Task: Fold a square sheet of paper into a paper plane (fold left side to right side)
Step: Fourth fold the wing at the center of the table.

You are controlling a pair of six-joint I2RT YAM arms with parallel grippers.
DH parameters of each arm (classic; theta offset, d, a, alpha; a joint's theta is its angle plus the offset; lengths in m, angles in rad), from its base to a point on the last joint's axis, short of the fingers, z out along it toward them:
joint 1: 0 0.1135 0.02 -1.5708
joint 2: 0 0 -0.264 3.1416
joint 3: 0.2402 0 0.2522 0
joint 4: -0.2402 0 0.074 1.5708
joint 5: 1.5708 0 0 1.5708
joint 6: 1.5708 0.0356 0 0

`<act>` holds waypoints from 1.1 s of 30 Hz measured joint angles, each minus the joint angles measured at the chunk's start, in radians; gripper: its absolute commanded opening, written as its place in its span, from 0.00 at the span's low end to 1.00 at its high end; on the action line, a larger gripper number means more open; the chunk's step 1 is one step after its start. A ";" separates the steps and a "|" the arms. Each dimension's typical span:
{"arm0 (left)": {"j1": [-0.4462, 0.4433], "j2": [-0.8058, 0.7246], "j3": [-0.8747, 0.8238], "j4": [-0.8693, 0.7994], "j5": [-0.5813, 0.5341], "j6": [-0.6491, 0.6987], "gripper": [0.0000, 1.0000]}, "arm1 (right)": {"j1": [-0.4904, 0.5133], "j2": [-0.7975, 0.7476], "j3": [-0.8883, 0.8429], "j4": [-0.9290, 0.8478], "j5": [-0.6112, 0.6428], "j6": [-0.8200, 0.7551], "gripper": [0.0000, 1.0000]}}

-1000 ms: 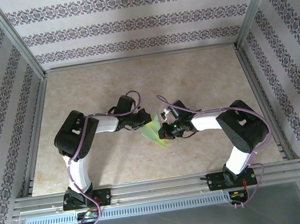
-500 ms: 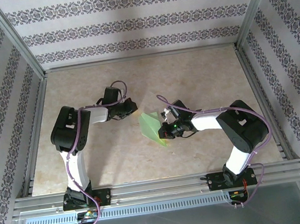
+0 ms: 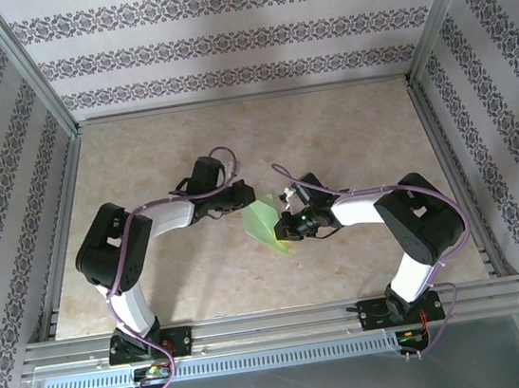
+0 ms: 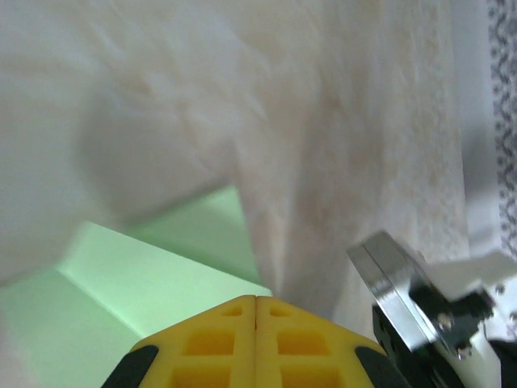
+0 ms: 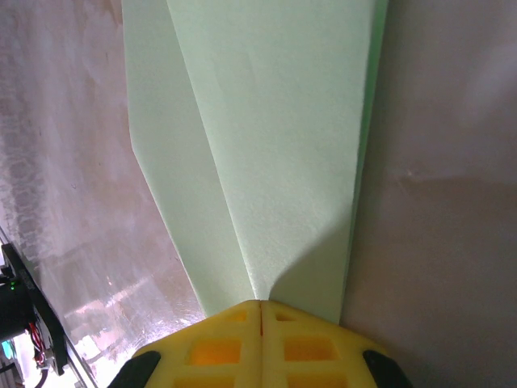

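Since half a second ago the left gripper (image 3: 242, 199) has swung back in from the open tabletop (image 3: 347, 134) to the far left edge of the green paper (image 3: 264, 220), and its elbow has dropped lower and further left; the right gripper (image 3: 286, 226) and the paper lie as they did; the paper sits near the middle of the table between the two grippers, already folded, with long creases running its length in the right wrist view; the left gripper's yellow fingers (image 4: 210, 343) are pressed together, their tip just over the paper's edge, though the blur hides whether they touch it; the right gripper's fingers (image 5: 218, 347) are likewise pressed together, tip set against the near end of the paper where two creases meet; whether a layer is caught between them cannot be told
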 measured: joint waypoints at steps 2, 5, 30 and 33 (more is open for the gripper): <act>-0.021 0.029 0.003 0.000 0.013 -0.005 0.03 | 0.000 0.000 0.002 -0.004 0.000 0.000 0.00; -0.025 0.080 0.015 -0.001 0.016 -0.012 0.03 | 0.000 0.000 0.002 -0.004 0.001 0.000 0.00; -0.024 0.132 0.036 -0.019 0.000 -0.035 0.02 | 0.001 0.024 0.158 -0.066 0.012 0.082 0.00; -0.024 0.132 0.036 -0.019 0.000 -0.035 0.02 | 0.010 0.072 0.182 -0.061 0.015 0.088 0.00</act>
